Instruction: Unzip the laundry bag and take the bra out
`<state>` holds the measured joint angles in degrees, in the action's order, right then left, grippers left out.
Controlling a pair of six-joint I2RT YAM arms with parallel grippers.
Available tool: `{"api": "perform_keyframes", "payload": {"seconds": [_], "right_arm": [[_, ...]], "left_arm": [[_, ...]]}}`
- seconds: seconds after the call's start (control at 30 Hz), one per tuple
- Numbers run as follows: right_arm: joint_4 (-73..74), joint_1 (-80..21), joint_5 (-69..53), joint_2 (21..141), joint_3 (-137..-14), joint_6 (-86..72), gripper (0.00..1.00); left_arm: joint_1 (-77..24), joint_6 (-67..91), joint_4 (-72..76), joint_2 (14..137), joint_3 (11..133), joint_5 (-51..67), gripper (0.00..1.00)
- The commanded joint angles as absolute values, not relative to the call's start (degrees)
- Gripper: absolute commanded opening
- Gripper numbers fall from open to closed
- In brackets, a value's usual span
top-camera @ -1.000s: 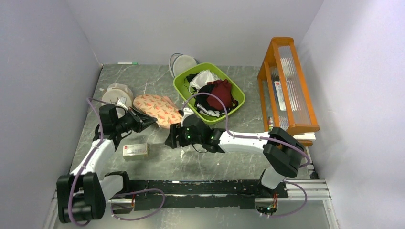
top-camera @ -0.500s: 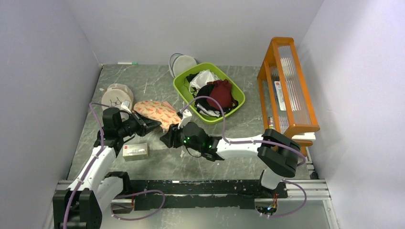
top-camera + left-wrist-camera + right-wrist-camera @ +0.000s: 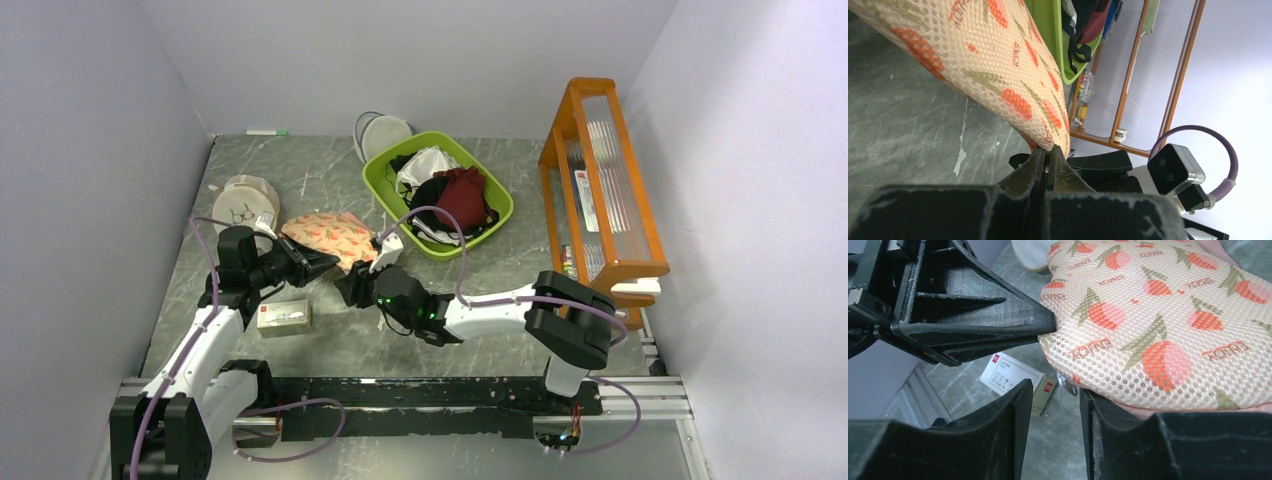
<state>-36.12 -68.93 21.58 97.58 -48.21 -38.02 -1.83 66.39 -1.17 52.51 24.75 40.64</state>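
Holding the laundry bag (image 3: 325,233), left of tabletop centre, by its near end in the clenched left gripper (image 3: 318,262), right gripper (image 3: 1055,390) parted at the zip edge; looks unopened, bra unseen.

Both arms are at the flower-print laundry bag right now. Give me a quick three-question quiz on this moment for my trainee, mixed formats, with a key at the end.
1. True or false: the left gripper is shut on the edge of the laundry bag.
2. Where does the dark red garment lie? A: in the green basket. B: on the orange wooden rack. C: on the table beside the small box.
3. One word: do the jaws of the right gripper, at the bag's near edge, stand together or apart?

Key: 1 true; 2 A; 3 apart.
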Motion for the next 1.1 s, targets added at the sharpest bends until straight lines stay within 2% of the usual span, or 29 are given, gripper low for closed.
{"api": "perform_keyframes", "payload": {"seconds": [0.0,0.1,0.27,0.4,0.87,0.97,1.07], "right_arm": [[-38.78,-69.1,25.29,99.12,-50.17,-36.59,0.38],[-38.53,-69.06,26.08,99.52,-50.59,-36.76,0.35],[-37.51,-69.08,27.55,99.77,-51.41,-37.31,0.18],[-34.51,-69.11,28.46,98.34,-50.13,-39.09,0.0],[-25.11,-67.83,32.16,88.96,-39.58,-35.85,0.0],[-23.95,-64.4,27.47,88.59,-37.83,-34.45,0.0],[-25.24,-59.11,16.95,88.78,-36.02,-30.94,0.0]], "left_arm": [[-2.59,67.34,0.45,52.62,24.16,41.47,0.07],[-2.72,67.27,0.96,53.01,24.09,41.74,0.07],[-2.81,66.68,0.19,52.91,23.95,41.47,0.07],[-2.81,65.76,-0.76,53.14,24.34,41.15,0.07],[-2.64,59.76,-7.0,55.31,27.52,38.25,0.07],[-2.64,56.93,-11.48,55.02,28.92,34.84,0.07],[-2.24,54.18,-16.05,54.56,29.76,31.45,0.07]]}}
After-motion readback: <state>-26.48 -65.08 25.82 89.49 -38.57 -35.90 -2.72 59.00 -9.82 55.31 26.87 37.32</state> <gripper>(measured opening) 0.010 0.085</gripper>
